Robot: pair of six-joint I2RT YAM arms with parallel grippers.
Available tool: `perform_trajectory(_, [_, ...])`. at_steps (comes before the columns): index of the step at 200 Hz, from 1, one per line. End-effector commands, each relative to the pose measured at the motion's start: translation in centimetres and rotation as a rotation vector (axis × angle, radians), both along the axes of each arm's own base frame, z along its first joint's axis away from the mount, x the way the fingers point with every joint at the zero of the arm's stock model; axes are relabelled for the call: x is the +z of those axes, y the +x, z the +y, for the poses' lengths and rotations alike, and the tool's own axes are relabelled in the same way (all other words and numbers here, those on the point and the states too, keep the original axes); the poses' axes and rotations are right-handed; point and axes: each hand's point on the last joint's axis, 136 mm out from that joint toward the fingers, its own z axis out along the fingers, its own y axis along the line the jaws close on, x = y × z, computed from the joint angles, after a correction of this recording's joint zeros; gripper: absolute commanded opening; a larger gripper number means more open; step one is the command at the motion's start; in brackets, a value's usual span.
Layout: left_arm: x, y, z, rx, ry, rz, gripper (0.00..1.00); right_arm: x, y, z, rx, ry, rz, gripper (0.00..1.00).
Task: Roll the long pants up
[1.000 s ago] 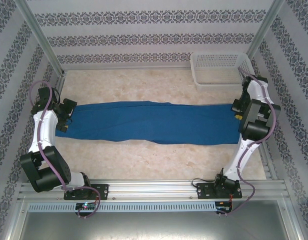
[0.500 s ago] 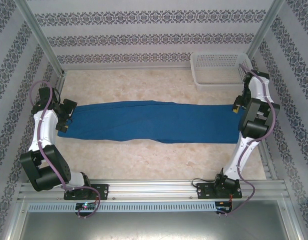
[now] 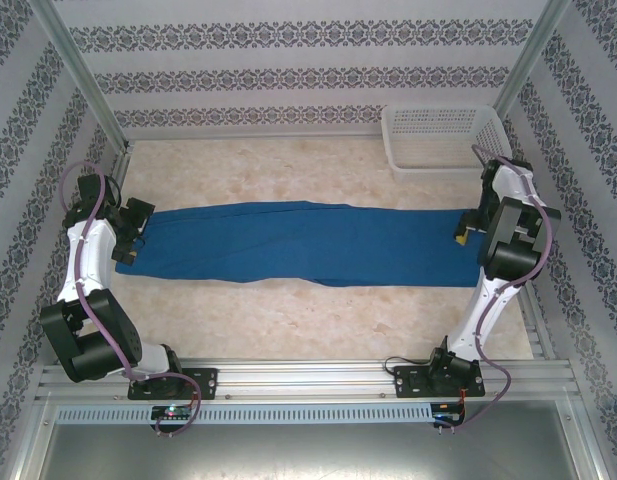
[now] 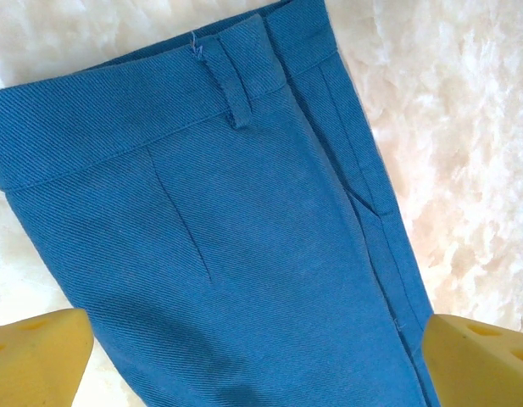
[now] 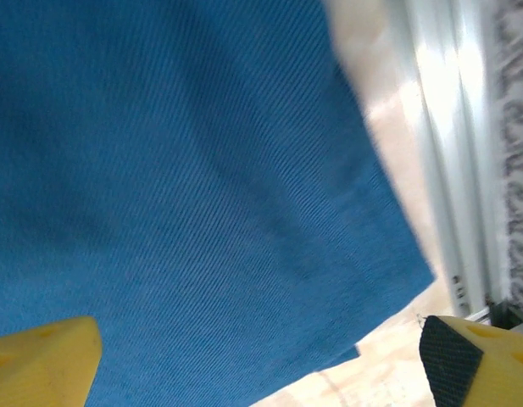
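Across the table's [image 3: 288, 320] middle the pants [image 3: 308, 245] lie flat, left gripper [image 4: 259, 360] spread wide and empty over the waistband [image 4: 117, 110], right gripper [image 5: 259, 360] equally wide and empty over the hem [image 5: 388, 254], basket [image 3: 443, 140] beyond.

The pale table [image 3: 318, 320] bears the long pants [image 3: 308, 245], stretched from left gripper [image 4: 257, 360] to right gripper [image 5: 259, 360], and a white basket [image 3: 443, 170] beyond the right one.
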Motion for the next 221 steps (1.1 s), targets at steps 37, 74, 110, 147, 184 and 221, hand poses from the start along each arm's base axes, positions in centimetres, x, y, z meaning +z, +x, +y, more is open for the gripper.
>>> perform_trajectory(37, [0.5, 0.4, 0.3, -0.024, 0.015, 0.000, 1.00, -2.7, -1.3, 3.0, -0.021, 0.100, 0.004, 0.92])
perform_trajectory(74, [1.1, 0.1, 0.6, -0.028, 0.038, 0.008, 1.00, -4.9, -1.5, 2.7, -0.016, 0.113, 0.052, 0.86])
perform_trajectory(110, [1.0, 0.0, 0.6, -0.016, 0.034, 0.010, 1.00, -5.9, -1.8, 2.4, 0.010, 0.119, 0.087, 0.44])
perform_trajectory(147, [1.1, 0.0, 0.6, -0.010, 0.032, 0.007, 1.00, -6.9, -2.6, 2.3, 0.022, 0.130, 0.112, 0.00])
perform_trajectory(184, [1.1, 0.0, 0.5, -0.007, 0.023, 0.000, 1.00, -5.6, -1.7, 2.6, -0.001, 0.153, 0.050, 0.00])
perform_trajectory(221, [1.0, -0.1, 0.3, -0.006, 0.016, -0.006, 1.00, -1.2, 0.9, 3.0, -0.017, 0.159, -0.100, 0.00])
